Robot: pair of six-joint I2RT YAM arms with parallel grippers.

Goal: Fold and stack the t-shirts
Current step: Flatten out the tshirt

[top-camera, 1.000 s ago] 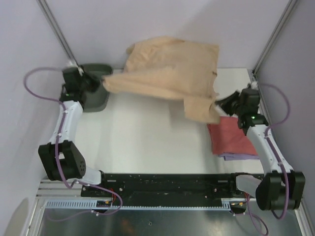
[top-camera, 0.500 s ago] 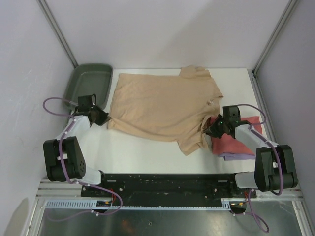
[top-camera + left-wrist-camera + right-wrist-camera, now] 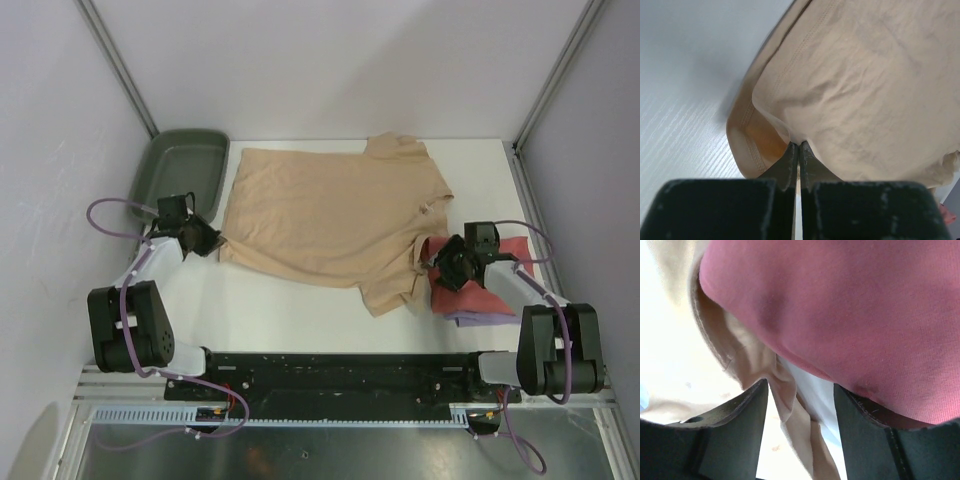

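The tan t-shirt (image 3: 330, 215) lies spread flat on the white table. My left gripper (image 3: 212, 241) is shut on its near left corner, and the left wrist view shows the cloth (image 3: 860, 85) pinched between the closed jaws. My right gripper (image 3: 440, 262) stands open at the shirt's near right edge, over the corner of the folded coral-red t-shirt (image 3: 490, 285). In the right wrist view a loose fold of tan cloth (image 3: 790, 405) hangs between the spread fingers, with the red shirt (image 3: 850, 305) above it. A pale lavender t-shirt (image 3: 480, 318) peeks out under the red one.
A dark green tray (image 3: 180, 175) sits at the back left corner of the table (image 3: 290, 310), just beyond the left gripper. Metal frame posts stand at the back corners. The arm bases and a black rail run along the near edge.
The tan shirt came down from the air and now lies flat. The right gripper has opened, let go of the cloth and drawn back slightly to the right. The left gripper stays shut.
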